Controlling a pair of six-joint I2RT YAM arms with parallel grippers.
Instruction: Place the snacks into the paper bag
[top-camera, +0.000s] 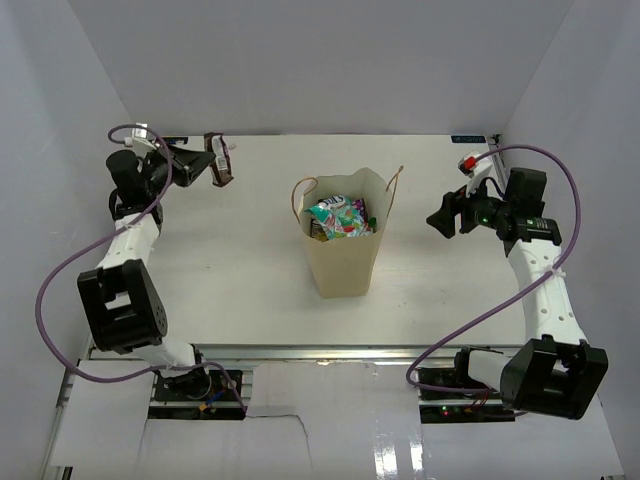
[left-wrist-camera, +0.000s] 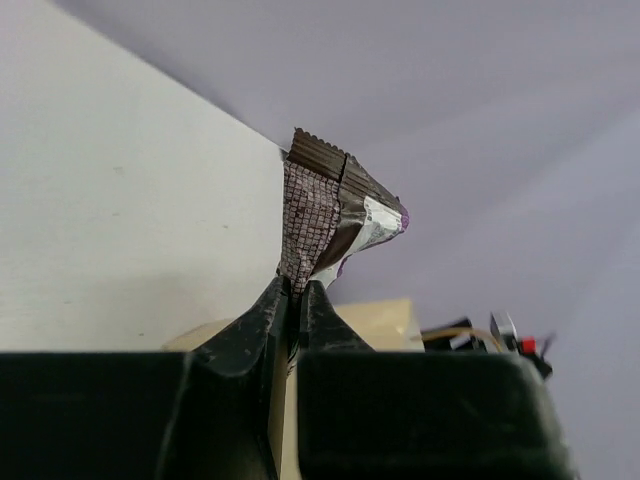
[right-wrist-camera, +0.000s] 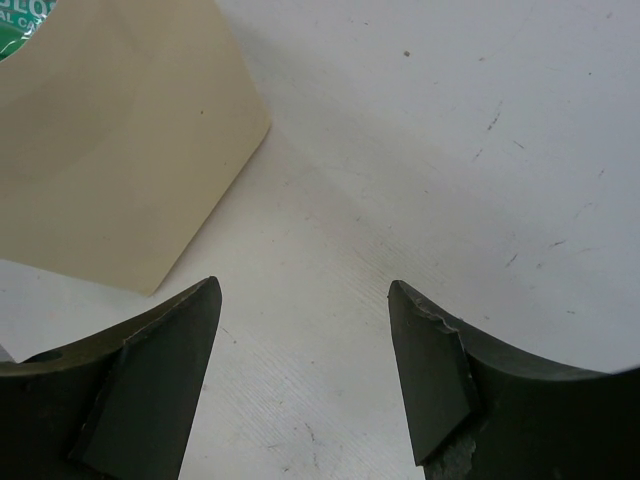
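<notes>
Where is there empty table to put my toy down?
Bare table stretches between the paper bag and the left arm, and between the bag and the open right gripper. Crowded spots: inside the bag, packed with snacks, and the far-left corner, where the left gripper pinches a brown bar.

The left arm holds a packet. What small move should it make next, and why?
Probably swing the left gripper toward the bag's open top. Its jaws are shut on the packet, which is at the far left, well apart from the bag. The bag stands upright with other snacks inside, so carrying the packet over seems the step left.
</notes>
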